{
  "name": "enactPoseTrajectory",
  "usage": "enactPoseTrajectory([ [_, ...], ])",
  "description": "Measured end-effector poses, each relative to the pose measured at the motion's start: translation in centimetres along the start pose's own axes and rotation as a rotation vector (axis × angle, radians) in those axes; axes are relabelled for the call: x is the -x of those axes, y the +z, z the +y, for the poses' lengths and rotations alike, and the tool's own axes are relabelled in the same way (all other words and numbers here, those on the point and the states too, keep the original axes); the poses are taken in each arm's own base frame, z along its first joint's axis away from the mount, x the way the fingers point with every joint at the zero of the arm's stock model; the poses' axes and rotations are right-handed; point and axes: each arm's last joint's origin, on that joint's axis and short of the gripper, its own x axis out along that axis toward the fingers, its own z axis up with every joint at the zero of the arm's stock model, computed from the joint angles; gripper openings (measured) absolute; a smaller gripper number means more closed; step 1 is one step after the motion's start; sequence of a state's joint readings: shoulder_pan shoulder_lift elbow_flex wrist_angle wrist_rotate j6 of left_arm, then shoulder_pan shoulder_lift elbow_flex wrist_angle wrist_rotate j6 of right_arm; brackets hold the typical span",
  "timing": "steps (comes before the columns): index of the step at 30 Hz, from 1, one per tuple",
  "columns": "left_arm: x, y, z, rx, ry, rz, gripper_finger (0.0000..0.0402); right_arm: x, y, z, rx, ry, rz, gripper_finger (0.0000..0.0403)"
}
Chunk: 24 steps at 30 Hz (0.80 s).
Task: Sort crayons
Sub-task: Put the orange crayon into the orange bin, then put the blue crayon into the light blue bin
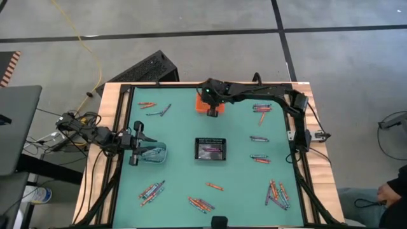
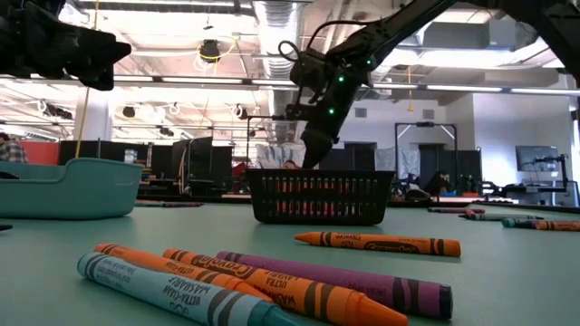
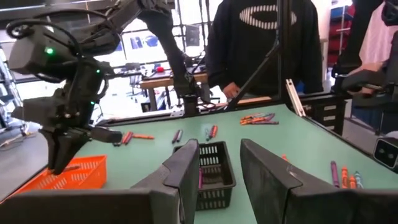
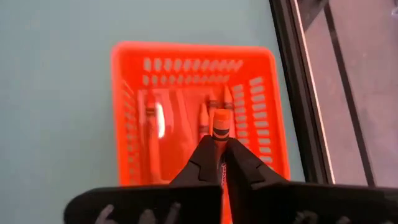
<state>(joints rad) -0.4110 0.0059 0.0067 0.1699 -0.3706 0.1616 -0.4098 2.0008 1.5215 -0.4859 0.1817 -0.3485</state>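
High view: your right gripper (image 1: 212, 112) hangs over the orange bin (image 1: 202, 105) by the far rail; the left gripper (image 1: 141, 150) waits, fingers apart, over the teal bin (image 1: 157, 153). Right wrist view: fingers pinch an orange crayon (image 4: 220, 124), tip above the basket interior, walls clear all round. Low view: loose crayons (image 2: 272, 281) lie near, well apart from both arms.

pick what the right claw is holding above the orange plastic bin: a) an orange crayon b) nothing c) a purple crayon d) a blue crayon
a: in the right wrist view the right claw grips a paper-wrapped orange crayon between its fingers, poised over the slotted orange plastic bin, where other orange crayons already lie.
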Motion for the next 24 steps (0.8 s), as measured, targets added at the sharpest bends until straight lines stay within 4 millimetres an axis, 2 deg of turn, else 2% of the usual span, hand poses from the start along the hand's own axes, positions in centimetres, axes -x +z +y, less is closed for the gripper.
enactPoseTrajectory([
  [8,0.0,0.0,0.0,-0.003,0.0,-0.001,0.0106,0.0,-0.3,-0.4,-0.006,0.004,0.027,0.0056],
  [18,0.0,0.0,0.0,-0.001,-0.007,-0.002,0.0106,0.3,0.0,0.2,0.002,0.011,0.022,0.0061],
  [21,0.0,0.0,0.0,0.0,-0.007,-0.003,0.0106,1.3,0.0,0.8,0.02,0.034,0.047,0.0061],
  [24,0.0,0.0,0.0,0.0,-0.007,-0.002,0.0106,3.7,0.0,1.2,0.009,0.102,0.052,0.0061],
])
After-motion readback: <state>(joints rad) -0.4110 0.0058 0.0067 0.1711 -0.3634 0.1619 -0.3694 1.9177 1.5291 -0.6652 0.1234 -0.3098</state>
